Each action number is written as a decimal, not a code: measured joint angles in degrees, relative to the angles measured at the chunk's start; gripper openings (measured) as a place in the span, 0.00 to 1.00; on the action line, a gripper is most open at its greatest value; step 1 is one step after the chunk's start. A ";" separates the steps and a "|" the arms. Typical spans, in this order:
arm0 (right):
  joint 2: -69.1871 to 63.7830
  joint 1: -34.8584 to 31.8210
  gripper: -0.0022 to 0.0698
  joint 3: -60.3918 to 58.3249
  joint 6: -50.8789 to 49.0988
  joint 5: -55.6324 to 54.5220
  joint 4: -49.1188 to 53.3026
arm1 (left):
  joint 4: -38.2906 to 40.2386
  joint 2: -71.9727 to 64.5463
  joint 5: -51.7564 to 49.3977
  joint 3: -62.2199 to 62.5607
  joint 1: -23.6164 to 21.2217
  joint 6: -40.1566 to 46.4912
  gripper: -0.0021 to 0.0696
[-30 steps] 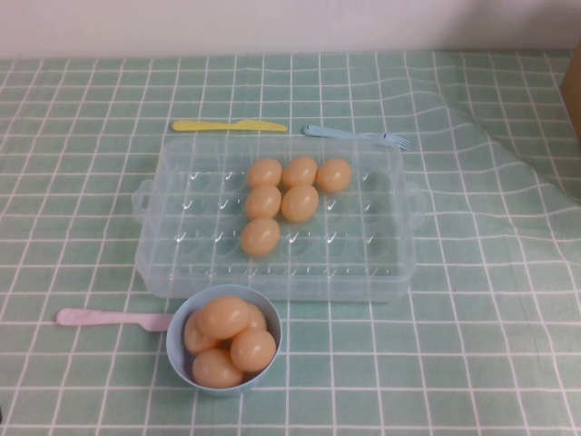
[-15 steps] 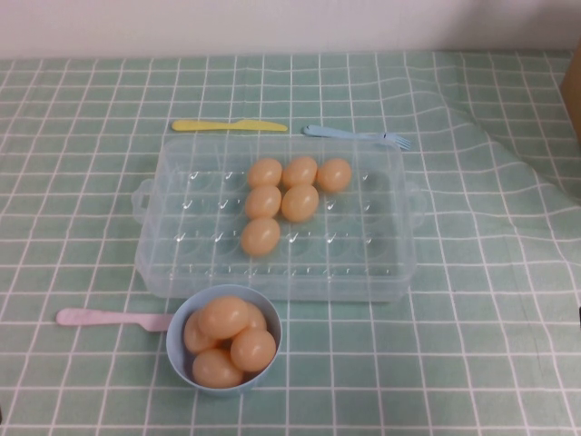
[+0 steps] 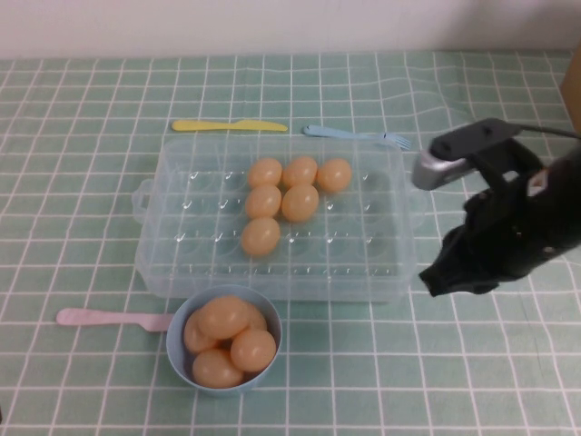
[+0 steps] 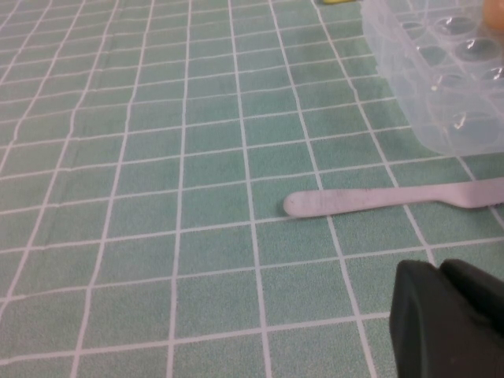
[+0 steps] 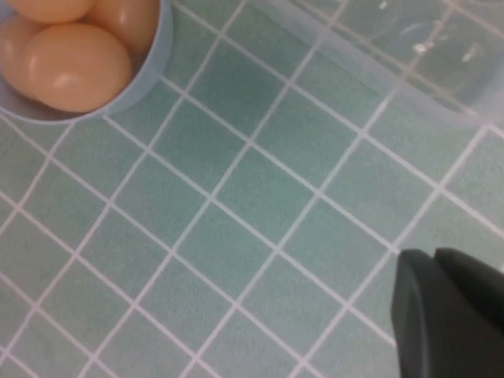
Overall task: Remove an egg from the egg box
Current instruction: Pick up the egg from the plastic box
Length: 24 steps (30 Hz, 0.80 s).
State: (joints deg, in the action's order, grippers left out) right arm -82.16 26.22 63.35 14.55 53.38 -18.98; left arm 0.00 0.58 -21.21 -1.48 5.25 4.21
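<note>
A: What does the high view give that the wrist views don't?
B: The whole box (image 3: 277, 222), mid-frame on the counter (image 3: 82, 218), with six eggs in its upper middle: three in a row, two below, and one egg (image 3: 260, 236) lowest. Only this view shows the whole yellow knife (image 3: 229, 125) and the blue fork (image 3: 357, 136) above the box.

A: And the wrist views?
B: The right wrist view shows the bowl (image 5: 150, 59) at upper left and the box edge at upper right. The left wrist view shows the pink knife (image 4: 394, 198) lying just below the box corner.

A: The arms?
B: The right arm reaches in from the right edge, angled down-left; the right gripper (image 3: 438, 280) hangs beside the box's lower right corner, its fingers together, holding nothing. The left gripper (image 4: 449, 323) shows at lower right of its own view; it is closed, holding nothing.

A: Counts?
B: Six eggs in the box, about five in the bowl; two knives, one fork.
</note>
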 joint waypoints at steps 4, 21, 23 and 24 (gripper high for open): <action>-7.48 3.95 0.01 8.09 -0.32 1.94 2.72 | 0.00 0.00 0.00 0.00 0.00 0.00 0.02; -28.24 4.92 0.50 33.63 -25.24 -1.46 10.61 | 0.00 0.00 0.00 0.00 0.00 0.00 0.02; -30.91 4.40 0.58 36.43 -29.07 -3.55 10.96 | 0.00 0.00 0.00 0.00 0.00 0.00 0.02; -32.02 4.28 0.61 37.44 -30.22 -4.45 10.96 | 0.00 0.00 0.00 0.00 0.00 0.00 0.02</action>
State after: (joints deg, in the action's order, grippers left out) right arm -114.18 30.50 100.78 -15.67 48.92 -8.02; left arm 0.00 0.58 -21.21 -1.48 5.25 4.21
